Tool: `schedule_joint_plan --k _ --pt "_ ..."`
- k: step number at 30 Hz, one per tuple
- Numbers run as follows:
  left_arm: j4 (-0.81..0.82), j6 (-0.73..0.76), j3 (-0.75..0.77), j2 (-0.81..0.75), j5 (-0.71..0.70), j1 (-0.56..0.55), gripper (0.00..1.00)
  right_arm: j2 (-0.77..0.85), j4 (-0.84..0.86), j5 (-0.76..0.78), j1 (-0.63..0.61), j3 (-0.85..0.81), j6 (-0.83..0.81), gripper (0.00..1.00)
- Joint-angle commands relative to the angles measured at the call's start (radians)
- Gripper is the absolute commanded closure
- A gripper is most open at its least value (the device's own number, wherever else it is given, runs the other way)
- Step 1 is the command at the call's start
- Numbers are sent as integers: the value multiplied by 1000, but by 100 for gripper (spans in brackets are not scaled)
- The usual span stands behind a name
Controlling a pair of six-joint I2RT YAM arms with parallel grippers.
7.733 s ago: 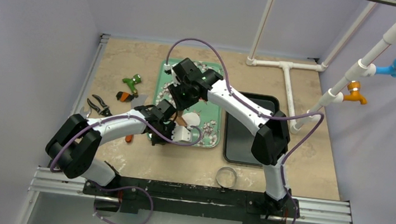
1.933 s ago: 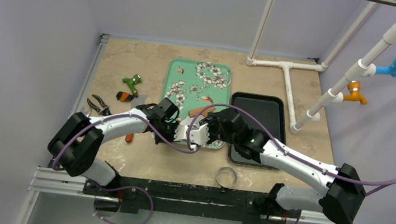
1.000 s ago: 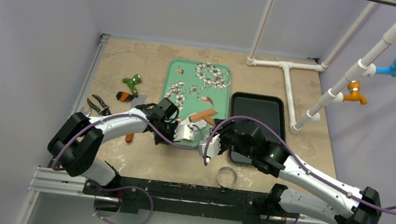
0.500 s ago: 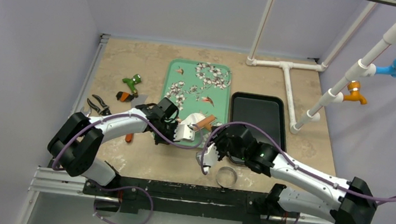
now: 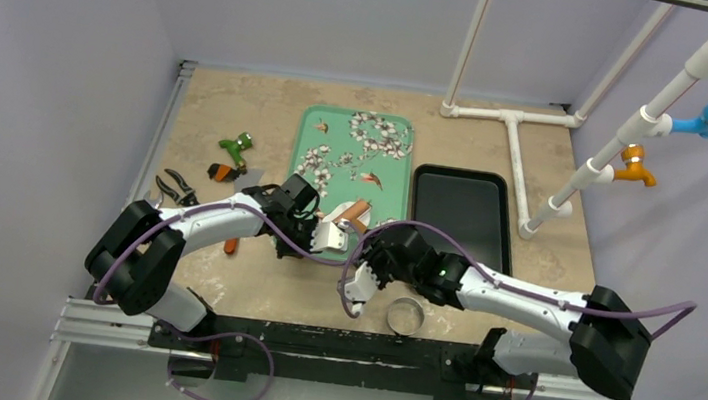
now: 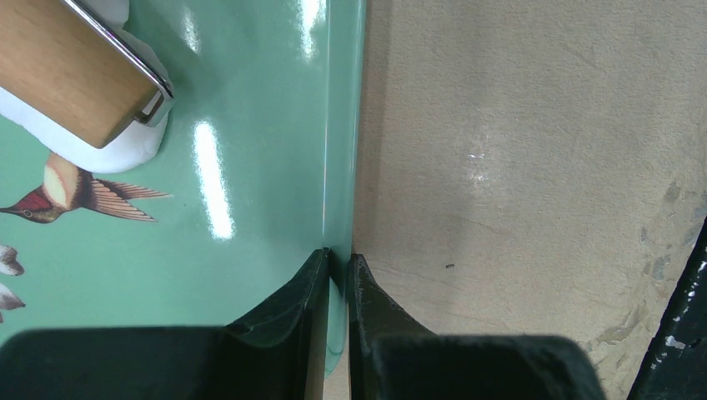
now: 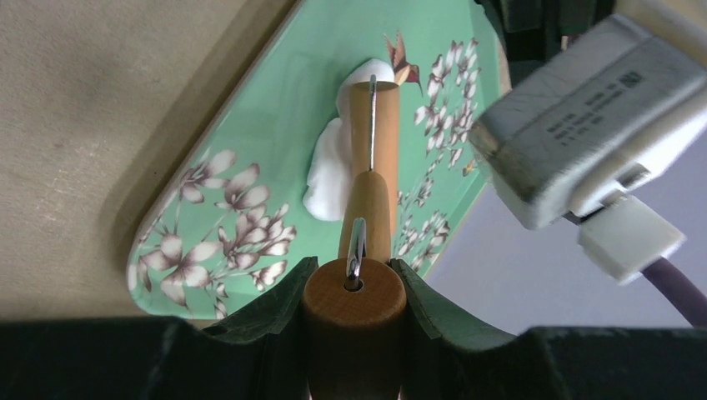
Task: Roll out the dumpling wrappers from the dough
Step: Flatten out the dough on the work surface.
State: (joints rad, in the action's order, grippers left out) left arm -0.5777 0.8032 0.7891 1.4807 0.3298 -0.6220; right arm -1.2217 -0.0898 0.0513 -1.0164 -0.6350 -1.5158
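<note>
We see a mint-green tray (image 6: 267,100) patterned with white blossoms and a red-throated hummingbird, white dough (image 7: 327,179), a tan wooden roller (image 7: 373,125), a black tray (image 5: 458,227), and a mottled beige table (image 6: 517,167).

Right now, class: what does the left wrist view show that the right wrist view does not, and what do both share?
Only the left wrist view: the left gripper pinching the green tray by its rim. Only the right wrist view: the right gripper shut on the handle of the rolling pin, plus a grey box with a purple cable. Both: the tray's bird print, and the rolling pin resting on the white dough.
</note>
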Motion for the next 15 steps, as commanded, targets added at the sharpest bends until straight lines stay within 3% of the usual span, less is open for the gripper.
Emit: schedule_joint_plan --k 1,9,15 --pt "-100 -29 -19 18 0 11 100 -40 -5 8 -5 -38 14 100" --pt "-100 -30 -20 17 -1 10 100 -132 59 -8 4 -40 78 100" --pt "-98 -32 -20 18 -1 11 100 -7 -87 59 2 -2 48 100"
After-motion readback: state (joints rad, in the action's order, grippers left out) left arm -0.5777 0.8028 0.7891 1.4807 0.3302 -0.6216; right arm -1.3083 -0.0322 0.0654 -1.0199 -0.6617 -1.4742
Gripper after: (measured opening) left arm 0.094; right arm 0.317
